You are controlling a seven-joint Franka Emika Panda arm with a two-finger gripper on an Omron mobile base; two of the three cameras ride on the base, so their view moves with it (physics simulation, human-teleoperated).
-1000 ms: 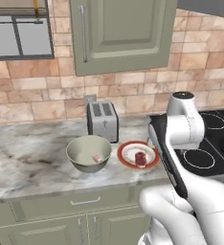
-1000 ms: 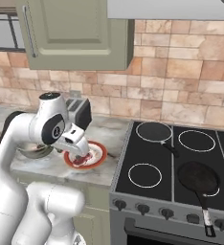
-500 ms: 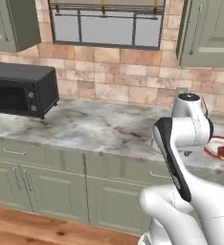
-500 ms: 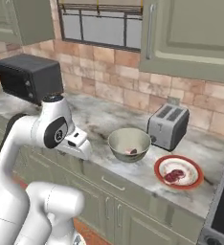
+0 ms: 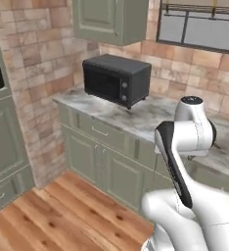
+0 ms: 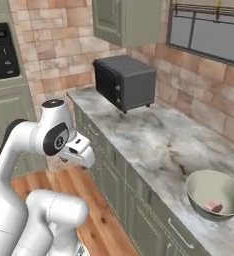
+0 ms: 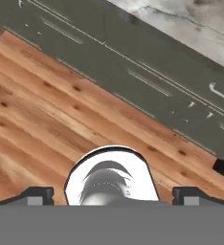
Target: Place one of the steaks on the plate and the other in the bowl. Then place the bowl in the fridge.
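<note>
1. Hand view is showing the pincer (image 7: 112, 195) standing wide open, gripping nothing, pointing down at the wooden floor (image 7: 47, 110).
2. Right base view is showing the bowl (image 6: 215, 194) sitting on the counter (image 6: 159, 135), well right of the pincer, with a steak (image 6: 213, 206) lying inside.

Both base views look down from behind the arm, sharing the toaster oven (image 5: 117, 79) at 12 o'clock; the hand view faces the floor (image 7: 47, 115).
</note>
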